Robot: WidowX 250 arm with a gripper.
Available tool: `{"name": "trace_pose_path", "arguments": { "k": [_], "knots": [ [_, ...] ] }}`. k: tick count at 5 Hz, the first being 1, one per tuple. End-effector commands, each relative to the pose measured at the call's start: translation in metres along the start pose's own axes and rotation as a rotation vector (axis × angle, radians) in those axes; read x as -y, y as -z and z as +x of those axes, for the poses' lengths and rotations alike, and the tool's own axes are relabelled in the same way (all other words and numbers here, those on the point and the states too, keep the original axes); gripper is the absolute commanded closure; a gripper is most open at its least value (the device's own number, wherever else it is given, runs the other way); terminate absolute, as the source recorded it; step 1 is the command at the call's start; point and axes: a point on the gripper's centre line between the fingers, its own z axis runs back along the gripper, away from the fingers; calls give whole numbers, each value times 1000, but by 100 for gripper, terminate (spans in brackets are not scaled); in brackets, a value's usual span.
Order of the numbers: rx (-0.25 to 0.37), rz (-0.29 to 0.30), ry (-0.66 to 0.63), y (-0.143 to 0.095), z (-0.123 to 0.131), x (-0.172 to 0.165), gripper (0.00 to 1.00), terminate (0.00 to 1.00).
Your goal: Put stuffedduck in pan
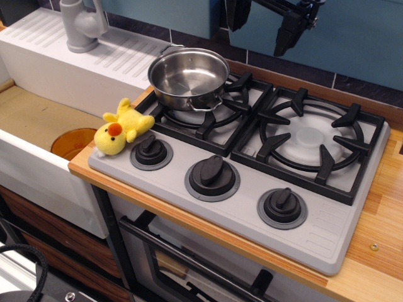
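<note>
The stuffedduck (121,129), a small yellow plush with an orange beak, lies on the front left corner of the grey stove top, just left of the left knob (151,153). The pan (187,77), a shiny steel pot, stands empty on the left burner grate. My gripper (262,26) is black and hangs high at the top of the view, above and behind the burners, to the right of the pan and far from the duck. Its two fingers stand apart, open and empty.
The stove (327,233) has two black burner grates and three black knobs along its front. A white sink (38,119) with an orange disc in the basin and a grey tap (82,25) lie to the left. A wooden counter (378,239) frames the stove.
</note>
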Motion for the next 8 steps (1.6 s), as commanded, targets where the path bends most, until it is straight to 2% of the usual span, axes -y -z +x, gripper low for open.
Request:
{"name": "trace_pose_path", "arguments": {
  "k": [1, 4, 6, 7, 8],
  "knots": [
    [0, 0, 0, 0, 0, 0, 0, 0],
    [60, 42, 60, -5, -43, -67, 0, 0],
    [93, 70, 15, 18, -72, -91, 0, 0],
    [116, 47, 24, 38, -88, -101, 0, 0],
    [154, 52, 38, 58, -105, -110, 0, 0]
  ]
}}
